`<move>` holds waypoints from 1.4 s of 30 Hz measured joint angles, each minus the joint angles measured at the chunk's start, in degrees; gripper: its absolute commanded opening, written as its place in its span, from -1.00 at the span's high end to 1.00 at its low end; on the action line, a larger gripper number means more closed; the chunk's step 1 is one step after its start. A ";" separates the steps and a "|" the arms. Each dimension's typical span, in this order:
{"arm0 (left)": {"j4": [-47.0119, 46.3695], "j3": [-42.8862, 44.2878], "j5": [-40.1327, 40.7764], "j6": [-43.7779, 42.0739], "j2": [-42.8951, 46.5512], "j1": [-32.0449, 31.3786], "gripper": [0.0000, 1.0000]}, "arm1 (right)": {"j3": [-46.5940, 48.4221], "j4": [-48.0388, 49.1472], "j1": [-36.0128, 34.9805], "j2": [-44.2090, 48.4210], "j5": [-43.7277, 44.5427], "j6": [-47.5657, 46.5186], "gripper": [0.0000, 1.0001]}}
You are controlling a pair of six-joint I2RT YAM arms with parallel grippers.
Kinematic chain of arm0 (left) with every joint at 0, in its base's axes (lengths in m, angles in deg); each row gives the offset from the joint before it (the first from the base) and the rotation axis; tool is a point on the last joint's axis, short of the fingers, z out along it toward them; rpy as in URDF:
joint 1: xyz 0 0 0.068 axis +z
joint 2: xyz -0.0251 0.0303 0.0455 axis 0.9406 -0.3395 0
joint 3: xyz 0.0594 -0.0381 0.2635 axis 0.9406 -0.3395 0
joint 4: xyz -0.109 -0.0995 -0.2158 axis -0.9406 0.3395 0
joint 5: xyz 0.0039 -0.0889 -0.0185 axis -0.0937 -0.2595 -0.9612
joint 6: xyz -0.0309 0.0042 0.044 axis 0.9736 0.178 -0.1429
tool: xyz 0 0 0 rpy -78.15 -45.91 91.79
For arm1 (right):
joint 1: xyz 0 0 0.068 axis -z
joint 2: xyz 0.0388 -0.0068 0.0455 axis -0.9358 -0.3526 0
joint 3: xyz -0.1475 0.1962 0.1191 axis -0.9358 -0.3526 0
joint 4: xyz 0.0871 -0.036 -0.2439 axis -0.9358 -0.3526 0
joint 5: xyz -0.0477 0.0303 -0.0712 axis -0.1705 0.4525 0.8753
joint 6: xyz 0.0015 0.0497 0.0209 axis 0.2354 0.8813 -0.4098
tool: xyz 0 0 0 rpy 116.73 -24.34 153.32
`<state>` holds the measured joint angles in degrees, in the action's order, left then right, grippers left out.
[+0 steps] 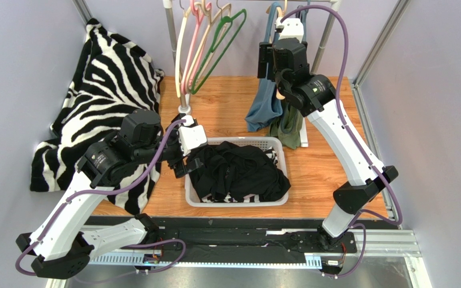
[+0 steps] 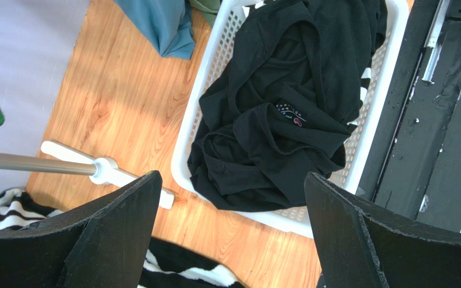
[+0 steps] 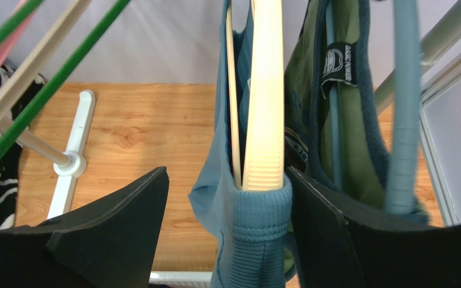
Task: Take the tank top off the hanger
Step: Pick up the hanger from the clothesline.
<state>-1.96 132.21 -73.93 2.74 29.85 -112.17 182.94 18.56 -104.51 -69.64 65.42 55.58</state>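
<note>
A blue tank top [image 1: 263,108] hangs on a cream hanger [image 3: 266,90] at the right end of the rail. Its ribbed strap [image 3: 262,213] wraps over the hanger's shoulder end. My right gripper [image 3: 227,174] is raised to that shoulder, open, with the strap and hanger end between its fingers. The right finger [image 3: 335,240] lies against the strap, and the left finger [image 3: 112,234] stands apart from it. My left gripper [image 2: 232,176] is open and holds nothing, hovering over the left rim of the white basket [image 2: 185,138].
A green tank top [image 3: 353,150] hangs on a blue hanger just right of the blue one. Several bare hangers [image 1: 206,48] hang at the rail's left. The basket [image 1: 236,203] holds black clothes [image 1: 239,171]. A zebra-striped cloth [image 1: 106,78] lies at the left.
</note>
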 measured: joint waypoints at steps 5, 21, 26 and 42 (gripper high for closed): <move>0.02 0.00 -0.02 0.02 0.00 0.00 -0.94 | -1.97 -1.70 0.11 -0.15 0.07 0.96 -0.31; -1.38 -5.09 2.38 -0.22 0.35 0.00 -0.88 | -6.01 -0.57 0.31 0.48 -2.54 -1.29 1.00; -1.27 -6.36 6.34 1.27 -3.56 0.02 -0.98 | -9.75 3.10 0.35 3.08 -3.50 -5.03 1.00; -0.15 -5.70 2.93 1.18 2.19 0.24 -0.98 | -22.73 12.83 0.31 16.55 -5.79 -9.84 1.00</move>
<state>-2.12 126.51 -71.00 3.92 32.03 -111.93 160.21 31.39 -104.20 -53.09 59.63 45.74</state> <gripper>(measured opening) 0.990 0.295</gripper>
